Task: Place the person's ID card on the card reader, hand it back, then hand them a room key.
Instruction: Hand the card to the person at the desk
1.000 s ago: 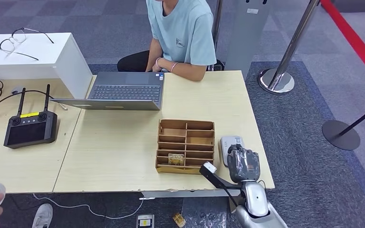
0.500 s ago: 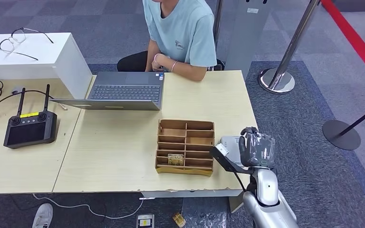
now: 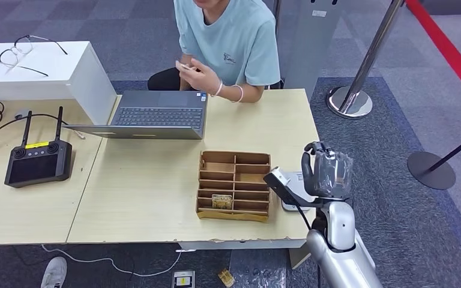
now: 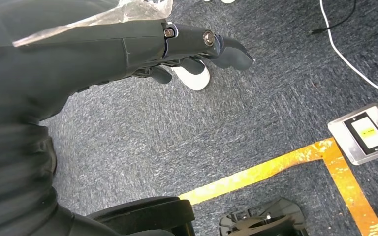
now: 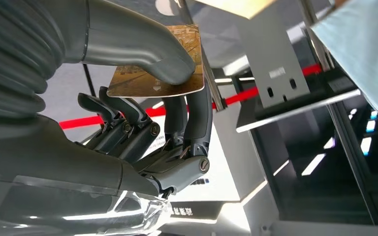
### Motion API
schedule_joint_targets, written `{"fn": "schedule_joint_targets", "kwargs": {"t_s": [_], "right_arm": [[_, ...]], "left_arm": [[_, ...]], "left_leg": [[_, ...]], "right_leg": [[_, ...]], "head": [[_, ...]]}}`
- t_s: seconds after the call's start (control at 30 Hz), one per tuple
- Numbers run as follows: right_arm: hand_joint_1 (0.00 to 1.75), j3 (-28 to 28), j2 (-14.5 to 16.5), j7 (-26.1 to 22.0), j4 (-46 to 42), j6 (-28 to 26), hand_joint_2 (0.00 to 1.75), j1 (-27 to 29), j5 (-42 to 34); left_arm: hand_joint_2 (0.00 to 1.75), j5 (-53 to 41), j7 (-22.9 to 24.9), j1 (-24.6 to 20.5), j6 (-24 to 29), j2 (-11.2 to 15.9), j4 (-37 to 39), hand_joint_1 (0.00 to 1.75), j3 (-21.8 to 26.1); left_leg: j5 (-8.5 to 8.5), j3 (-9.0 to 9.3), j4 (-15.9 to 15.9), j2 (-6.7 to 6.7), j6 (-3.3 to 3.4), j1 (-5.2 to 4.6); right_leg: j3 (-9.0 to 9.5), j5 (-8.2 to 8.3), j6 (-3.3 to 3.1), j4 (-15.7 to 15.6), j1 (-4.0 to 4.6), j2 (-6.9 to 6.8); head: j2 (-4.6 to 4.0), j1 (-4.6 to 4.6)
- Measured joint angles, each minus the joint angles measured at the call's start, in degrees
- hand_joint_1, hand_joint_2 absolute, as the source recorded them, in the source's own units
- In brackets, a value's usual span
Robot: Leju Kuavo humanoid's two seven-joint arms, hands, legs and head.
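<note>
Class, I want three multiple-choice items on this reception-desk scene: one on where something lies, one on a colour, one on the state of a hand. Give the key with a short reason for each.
1. Where do the glasses lie?
A. on the laptop
B. on the white box
C. in the wooden organiser

2. What colour is the person's T-shirt?
A. light blue
B. red
C. black

3. What is the right hand doing?
A. resting flat on the table
B. hanging with nothing in it
C. pinching a card

Key: 1 B, the glasses sit on top of the white box, far from the laptop and the wooden organiser. 2 A, the person's T-shirt is pale blue. 3 C, the right hand presses a card between thumb and fingers.
</note>
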Motion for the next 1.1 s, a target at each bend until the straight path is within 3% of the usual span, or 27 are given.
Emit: {"fn": "schedule_joint_targets", "kwargs": {"t_s": [0.33, 0.7, 1.1], "right_arm": [[1.75, 0.1, 1.2, -1.8, -2.2, 0.3, 1.75, -0.8, -1.7], [1.75, 2.7, 5.2, -6.8, -2.1, 0.4, 1.75, -5.2, -7.3], [1.75, 7.1, 7.8, -7.3, 0.6, 0.5, 1.75, -9.3, -9.3]], "left_arm": [[1.75, 0.0, -0.1, 0.0, 0.1, 0.0, 0.0, 0.00, 0.1], [1.75, -0.1, -0.7, 0.0, 0.3, -0.2, 0.0, 0.00, 0.1], [1.75, -0.6, -0.7, -0.1, 0.3, -0.5, 0.0, 0.00, 0.1]], "left_leg": [[0.00, -0.04, 0.0, 0.01, 0.00, -0.01], [0.00, -0.03, 0.0, 0.00, 0.00, 0.01], [0.00, -0.06, 0.0, 0.00, -0.01, 0.00]], "right_leg": [[0.00, 0.00, 0.00, 0.0, 0.00, 0.00], [-0.02, 0.00, 0.00, 0.0, 0.01, 0.00], [-0.03, 0.00, 0.00, 0.0, 0.01, 0.00]], "head": [[0.01, 0.00], [0.00, 0.00], [0.00, 0.00]]}}
